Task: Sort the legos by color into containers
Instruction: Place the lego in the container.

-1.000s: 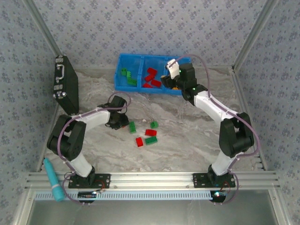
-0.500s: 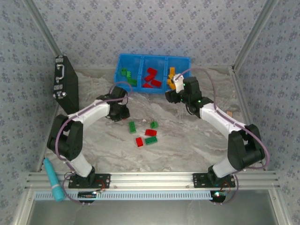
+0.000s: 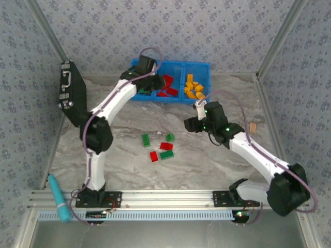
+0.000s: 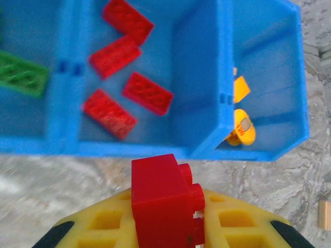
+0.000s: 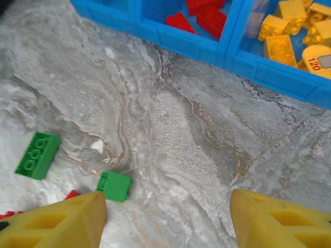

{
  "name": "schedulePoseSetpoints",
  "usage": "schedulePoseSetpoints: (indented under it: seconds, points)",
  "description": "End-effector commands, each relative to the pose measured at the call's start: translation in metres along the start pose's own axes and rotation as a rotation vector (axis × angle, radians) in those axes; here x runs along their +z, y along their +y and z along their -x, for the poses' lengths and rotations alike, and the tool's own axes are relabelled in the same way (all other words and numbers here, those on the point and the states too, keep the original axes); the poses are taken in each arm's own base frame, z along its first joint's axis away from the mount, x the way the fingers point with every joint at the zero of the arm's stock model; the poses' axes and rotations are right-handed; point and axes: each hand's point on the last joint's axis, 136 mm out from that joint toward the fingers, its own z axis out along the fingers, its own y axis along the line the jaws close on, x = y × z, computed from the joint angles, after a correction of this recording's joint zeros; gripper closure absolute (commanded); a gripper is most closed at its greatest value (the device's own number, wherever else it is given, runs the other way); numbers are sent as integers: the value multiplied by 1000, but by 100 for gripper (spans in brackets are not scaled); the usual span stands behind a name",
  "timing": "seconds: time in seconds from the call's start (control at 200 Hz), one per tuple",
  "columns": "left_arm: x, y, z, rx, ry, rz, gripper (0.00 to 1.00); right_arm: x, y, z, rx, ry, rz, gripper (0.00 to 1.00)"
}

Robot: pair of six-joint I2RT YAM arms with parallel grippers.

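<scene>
The blue bin (image 3: 170, 100) stands at the back with green legos in its left compartment, red ones (image 4: 147, 93) in the middle and orange ones (image 3: 194, 87) on the right. My left gripper (image 3: 147, 81) hangs at the bin's front wall, shut on a red brick (image 4: 164, 199). Loose on the table lie green bricks (image 3: 146, 139) (image 3: 169, 137) (image 3: 166, 154) and red bricks (image 3: 166, 145) (image 3: 154, 155). My right gripper (image 3: 192, 124) hovers open over the table, right of them. A small green brick (image 5: 114, 186) lies near its left finger (image 5: 57, 222).
A black case (image 3: 72, 93) with a silver handle leans at the left wall. A teal tool (image 3: 59, 199) rests on the near rail at left. A small tan block (image 3: 253, 127) lies at the right of the table.
My left arm has swung from the table up to the bin, carrying the red brick. My right arm has pulled back from the orange compartment to above the table.
</scene>
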Motion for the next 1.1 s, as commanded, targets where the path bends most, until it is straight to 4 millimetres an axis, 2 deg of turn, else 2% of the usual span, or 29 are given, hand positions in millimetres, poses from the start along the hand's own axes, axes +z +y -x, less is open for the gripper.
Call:
schedulePoseSetpoints:
  seconds: [0.0,0.09,0.215,0.32,0.49,0.71,0.795,0.895,0.98,1.095]
  points:
    - [30,-17,-11,31,75,-45,79,-21,-5,-28,71,65,-52,33]
    - [51,-24,-11,35,84,-49,79,-37,-8,-45,110,85,-90,33]
    - [84,-17,-12,13,78,-39,79,-56,-13,-73,149,145,-131,33]
    - [101,-12,-11,-12,55,-30,79,-75,-16,-82,137,158,-159,32]
    - [112,-6,-9,-3,42,3,72,-89,-14,-85,171,137,-155,29]
    - [116,2,-17,1,66,27,55,-83,5,-81,176,112,-65,24]
    - [110,-1,-14,15,61,23,52,-77,11,-77,156,115,-46,24]
    - [90,-12,-1,77,25,9,52,-60,20,-74,150,130,1,23]
    - [59,-27,17,167,-29,-10,51,-41,33,-76,145,179,64,23]
    - [2,-43,39,295,-104,2,51,-20,48,-76,133,208,143,23]
